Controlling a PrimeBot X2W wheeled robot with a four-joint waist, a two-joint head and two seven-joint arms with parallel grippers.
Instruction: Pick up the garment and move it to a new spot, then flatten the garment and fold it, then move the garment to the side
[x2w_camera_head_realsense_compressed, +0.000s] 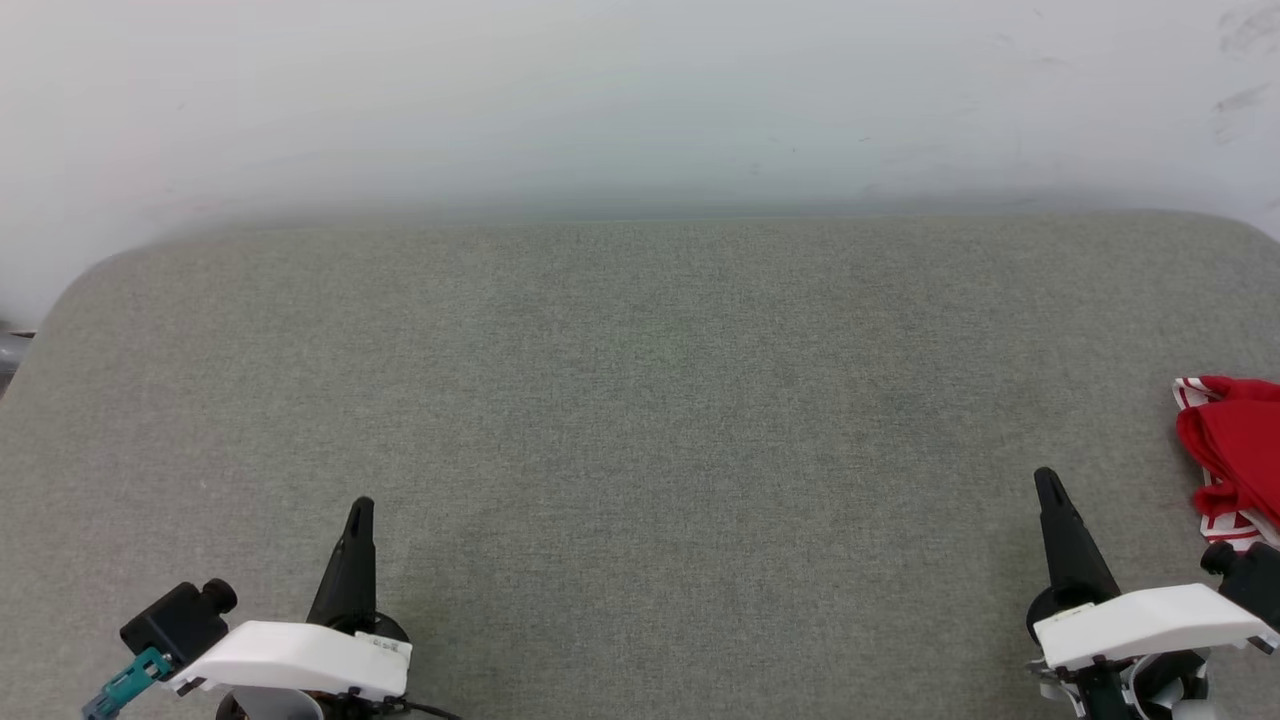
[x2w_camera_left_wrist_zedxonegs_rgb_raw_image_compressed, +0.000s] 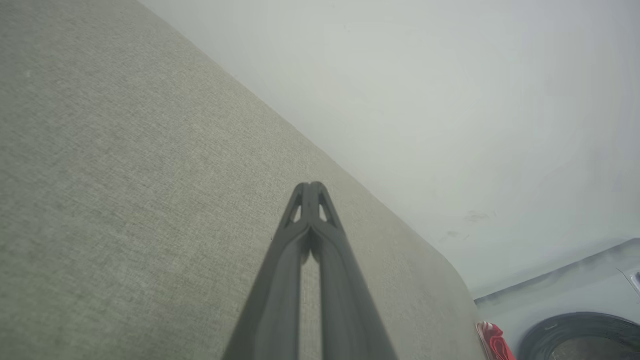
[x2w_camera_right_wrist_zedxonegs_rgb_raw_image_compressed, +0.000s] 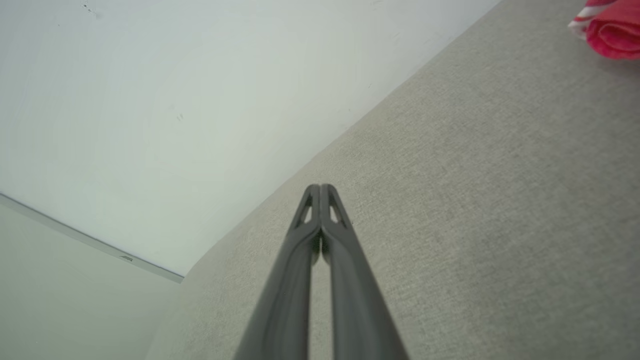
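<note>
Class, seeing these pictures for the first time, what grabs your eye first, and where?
The bunched red garment with white-and-red striped trim stands out at the head view's right edge, on the grey fabric surface. Next come the left gripper at the lower left and the right gripper at the lower right, both shut and empty.

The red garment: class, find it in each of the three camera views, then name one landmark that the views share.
Head view: the garment lies at the right edge, about halfway down, on the grey table.
Left wrist view: the garment is at the bottom edge, right of centre, by the table's rim.
Right wrist view: the garment is in the top right corner.
Shared landmark: the table's far edge against the white wall.
</note>
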